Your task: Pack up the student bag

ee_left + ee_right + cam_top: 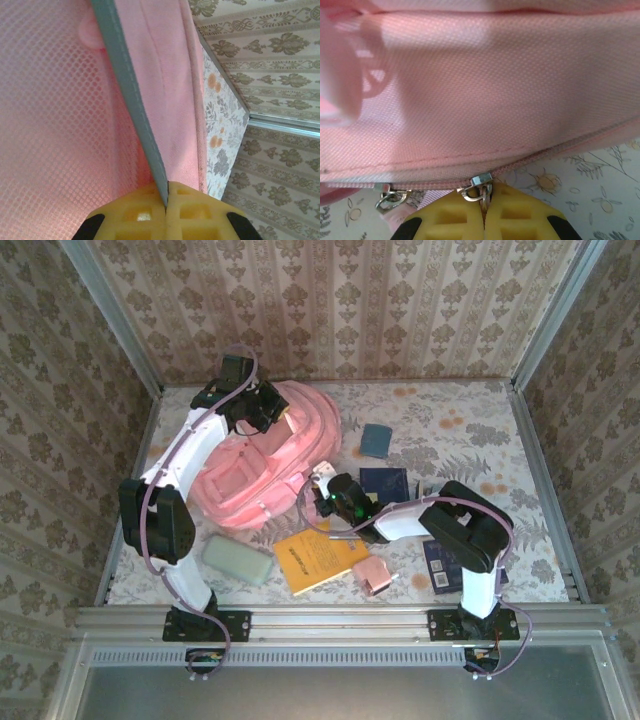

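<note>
The student bag [275, 455], a big soft pink backpack, lies at the left middle of the table. My left gripper [262, 412] is at the bag's far upper edge. In the left wrist view its yellow fingers [197, 212] are shut on a grey-blue trim strip [127, 85] of the bag, with pink mesh to the left. My right gripper [326, 492] is at the bag's near right edge. In the right wrist view it [484, 200] is shut on a metal zip pull [481, 186] hanging from the pink zip line. A second slider [387, 196] sits further left.
On the table lie a teal box [377, 439], a dark blue book [384, 483], a yellow book [318, 558], a pale green case [238, 560], a small pink item [373, 575] and another dark book [440, 565] under the right arm. Patterned walls enclose the table.
</note>
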